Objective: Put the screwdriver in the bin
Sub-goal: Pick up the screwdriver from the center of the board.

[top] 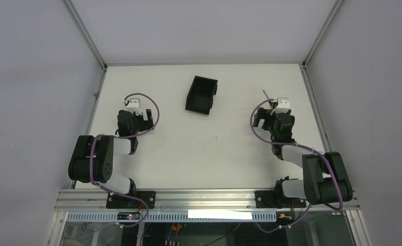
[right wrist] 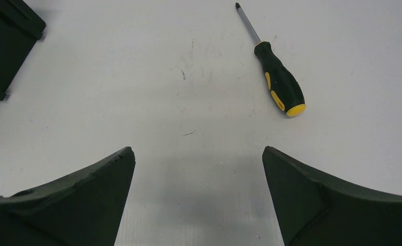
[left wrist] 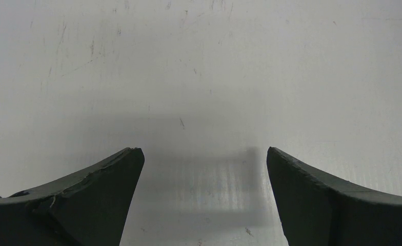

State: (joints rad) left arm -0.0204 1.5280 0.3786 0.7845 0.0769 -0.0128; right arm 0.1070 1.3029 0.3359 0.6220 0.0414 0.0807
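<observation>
The screwdriver (right wrist: 280,84) lies flat on the white table, black handle with a yellow end nearest me and its thin shaft pointing away. My right gripper (right wrist: 199,151) stands open and empty, a short way back and to the left of the handle. From above only the shaft tip (top: 266,95) shows past the right wrist. The black bin (top: 202,95) sits open-topped at the far middle of the table, and its corner (right wrist: 4,46) shows at the upper left of the right wrist view. My left gripper (left wrist: 204,154) is open over bare table.
The table (top: 214,148) is walled by metal frame rails on the left (top: 94,107) and right (top: 314,107). Both arm bases (top: 132,197) are bolted at the near edge. The left arm (top: 94,159) is folded at the table's left side.
</observation>
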